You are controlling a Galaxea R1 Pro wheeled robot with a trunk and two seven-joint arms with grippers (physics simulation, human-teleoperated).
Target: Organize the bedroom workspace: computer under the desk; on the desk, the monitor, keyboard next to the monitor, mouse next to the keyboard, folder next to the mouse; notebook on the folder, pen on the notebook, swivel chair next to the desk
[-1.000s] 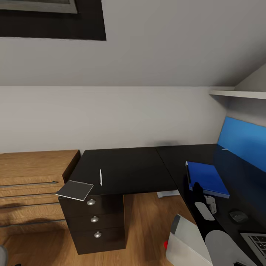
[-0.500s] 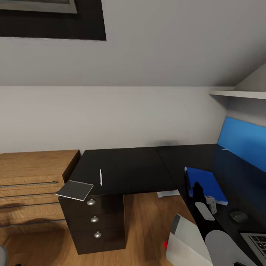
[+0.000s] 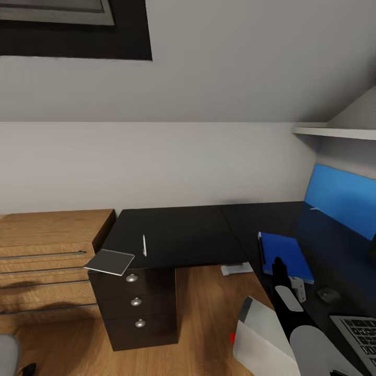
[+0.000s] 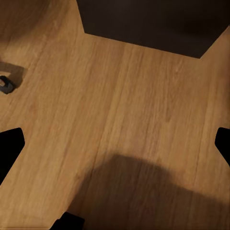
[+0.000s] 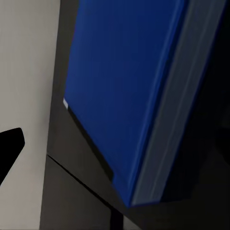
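Lying flat: folder (image 3: 284, 253) on desk (image 3: 177, 235) | gripper spreads: cannot tell

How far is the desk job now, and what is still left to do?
Done, it seems: the folder lies on the desk, with the mouse and keyboard nearby and a blue panel behind. In hand: nothing; the right gripper is just by the folder. Left: the notebook overhangs the desk's near left corner beside the pen; both must be stacked on the folder.
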